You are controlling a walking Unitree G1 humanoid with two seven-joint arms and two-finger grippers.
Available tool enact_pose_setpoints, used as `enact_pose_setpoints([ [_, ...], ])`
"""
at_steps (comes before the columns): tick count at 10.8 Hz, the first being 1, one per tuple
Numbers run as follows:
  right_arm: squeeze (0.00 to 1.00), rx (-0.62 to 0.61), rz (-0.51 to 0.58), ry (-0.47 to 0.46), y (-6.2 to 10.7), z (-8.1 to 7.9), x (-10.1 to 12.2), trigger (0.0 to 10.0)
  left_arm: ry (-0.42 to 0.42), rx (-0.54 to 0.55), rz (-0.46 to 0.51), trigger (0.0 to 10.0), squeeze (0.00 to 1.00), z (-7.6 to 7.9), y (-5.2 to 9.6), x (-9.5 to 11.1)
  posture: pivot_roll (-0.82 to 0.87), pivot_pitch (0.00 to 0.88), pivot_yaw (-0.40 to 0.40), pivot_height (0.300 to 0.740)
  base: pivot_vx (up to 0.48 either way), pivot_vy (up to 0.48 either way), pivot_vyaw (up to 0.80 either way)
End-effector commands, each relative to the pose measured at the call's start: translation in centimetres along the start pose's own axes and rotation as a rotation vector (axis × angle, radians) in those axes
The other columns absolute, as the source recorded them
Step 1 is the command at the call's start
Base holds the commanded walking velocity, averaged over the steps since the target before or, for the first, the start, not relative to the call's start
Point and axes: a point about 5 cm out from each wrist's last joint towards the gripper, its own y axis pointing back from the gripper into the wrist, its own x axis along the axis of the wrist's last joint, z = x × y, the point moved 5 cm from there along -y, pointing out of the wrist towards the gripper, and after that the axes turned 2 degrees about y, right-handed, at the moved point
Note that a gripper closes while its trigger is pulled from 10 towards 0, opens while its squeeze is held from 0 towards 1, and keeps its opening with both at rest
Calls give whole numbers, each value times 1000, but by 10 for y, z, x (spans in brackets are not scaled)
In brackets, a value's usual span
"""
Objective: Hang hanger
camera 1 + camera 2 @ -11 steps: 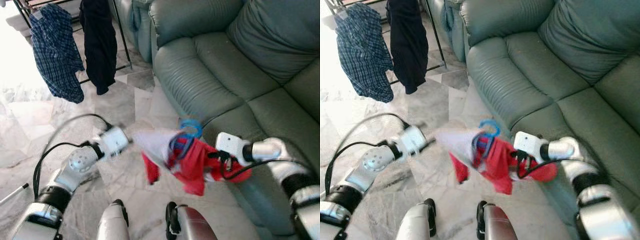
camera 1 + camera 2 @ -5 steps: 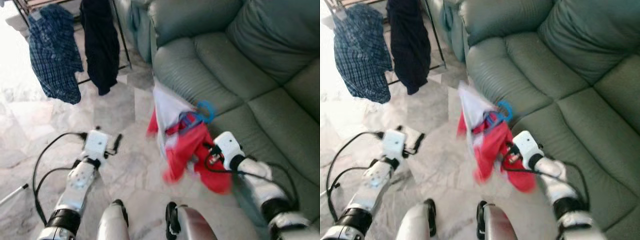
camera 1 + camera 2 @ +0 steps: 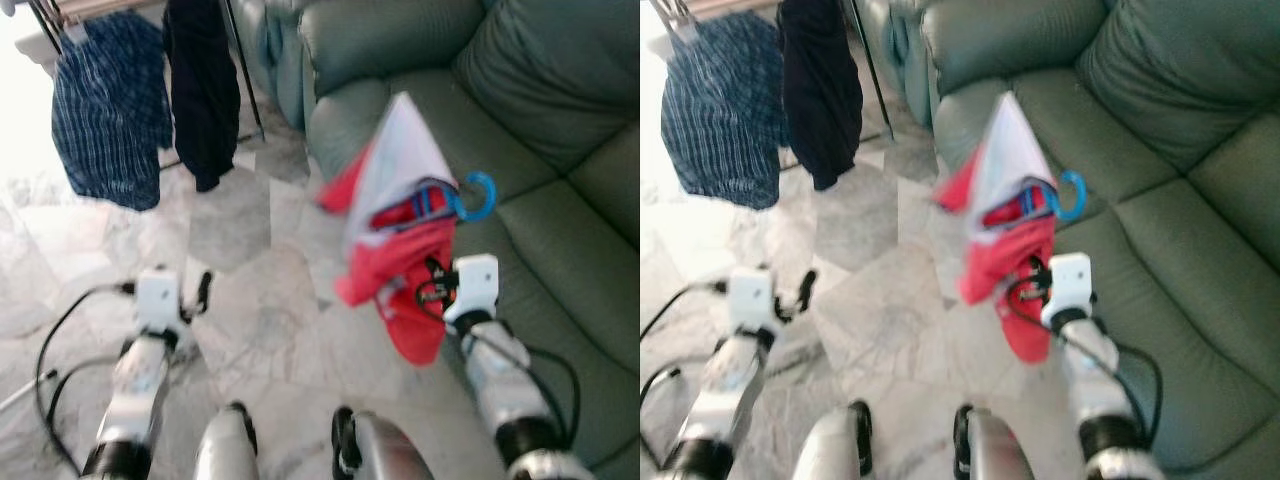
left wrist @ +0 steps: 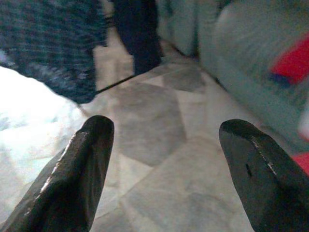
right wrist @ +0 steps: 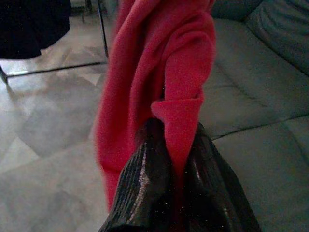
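Right wrist view shows the right gripper [image 5: 176, 159] closed tight on a fold of the red garment [image 5: 154, 72], cloth pinched between both fingers. In the left eye view the garment [image 3: 400, 270] hangs at centre frame, right of middle, draped on a blue hanger [image 3: 470, 198] whose hook curls out at its right side, in front of the green sofa [image 3: 540, 120]. The left gripper [image 4: 169, 159] sits at lower left of the frame, fingers spread wide and holding nothing. A drying rack [image 3: 240, 70] with a checked shirt [image 3: 110, 110] and a dark garment [image 3: 200, 90] stands at upper left.

Judgement: the load is light, soft and limp; it will swing. Held by cloth alone, the stiff hanger could slip free. A hold on the hanger near its hook would be sounder.
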Motion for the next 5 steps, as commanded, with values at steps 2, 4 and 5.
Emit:
enact_pose_setpoints([
  [2, 0, -240, 86, -74, 5, 33, 16, 10000, 2, 48, -9, 10000, 0, -3, 6, -4, -4, 127, -17, 740, 0, 0, 0],
  [4, 0, -175, 173, -106, 10, 22, 27, 10000, 19, 57, 33, 10000, 0, 9, 4, 8, 6, 139, -26, 740, 0, 0, 0],
  [5, 0, -149, 220, -183, 11, 16, 36, 10000, 24, 70, 41, 10000, 0, 9, 4, 10, 4, 142, -24, 740, 0, 0, 0],
])
